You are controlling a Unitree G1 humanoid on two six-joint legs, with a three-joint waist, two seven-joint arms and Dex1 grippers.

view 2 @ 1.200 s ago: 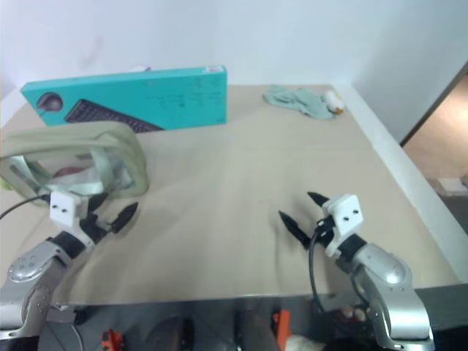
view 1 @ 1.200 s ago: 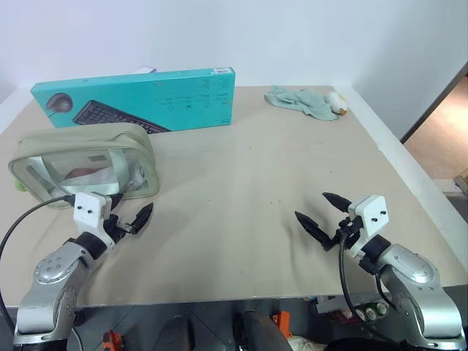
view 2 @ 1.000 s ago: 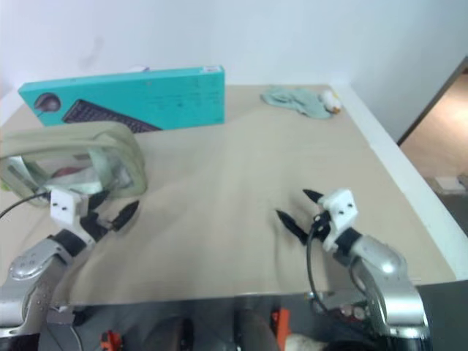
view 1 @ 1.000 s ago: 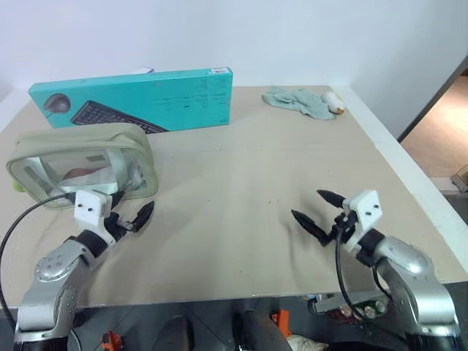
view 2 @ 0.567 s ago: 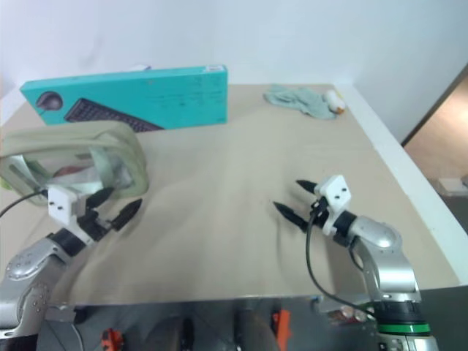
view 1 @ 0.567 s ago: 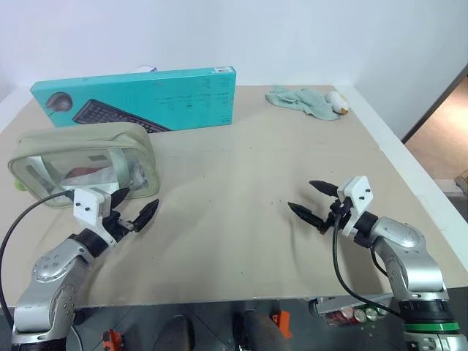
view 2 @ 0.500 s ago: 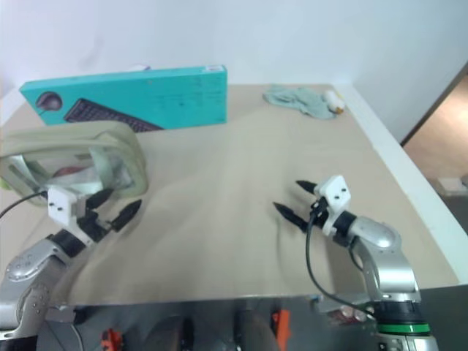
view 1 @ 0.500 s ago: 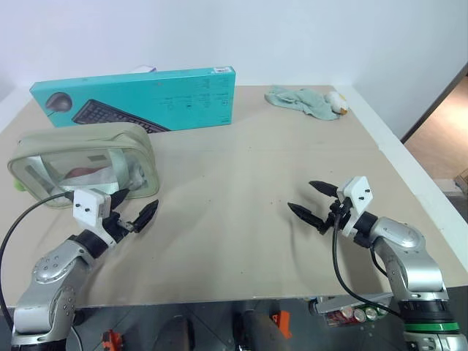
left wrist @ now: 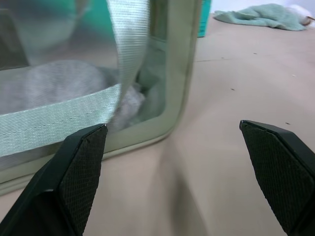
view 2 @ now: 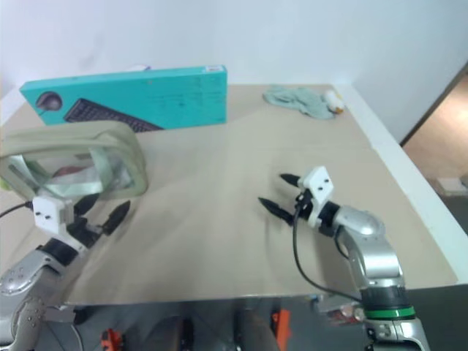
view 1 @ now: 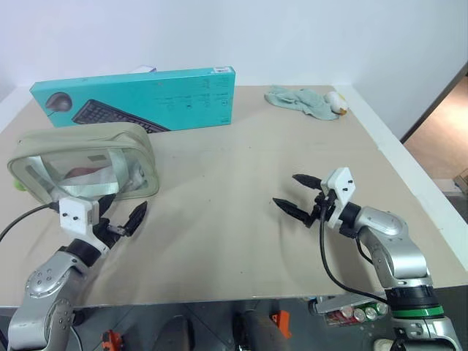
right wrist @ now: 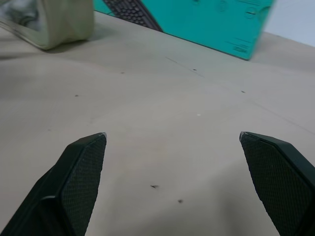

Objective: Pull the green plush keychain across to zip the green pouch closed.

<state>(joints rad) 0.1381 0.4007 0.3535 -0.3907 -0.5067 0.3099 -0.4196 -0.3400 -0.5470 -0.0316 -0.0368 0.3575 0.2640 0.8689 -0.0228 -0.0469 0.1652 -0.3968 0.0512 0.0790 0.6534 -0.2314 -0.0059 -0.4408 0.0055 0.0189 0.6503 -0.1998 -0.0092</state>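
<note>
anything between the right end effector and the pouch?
Nothing. In the left eye view, bare table runs from the open right end effector across to the pouch; the keyboard box stands further back, off that line.

Setting: an indoor test or lab space. Evidence: a plain desk (view 1: 241, 183) with a beige top and white edging stands against bare white walls. Loose everyday items are laid out on it: a teal keyboard box (view 1: 139, 99) standing on its long edge at the back, a pale teal cloth (view 1: 300, 101) with a small toy (view 1: 336, 102) at the far right corner, and a pouch (view 1: 84, 164) at the left.
</note>
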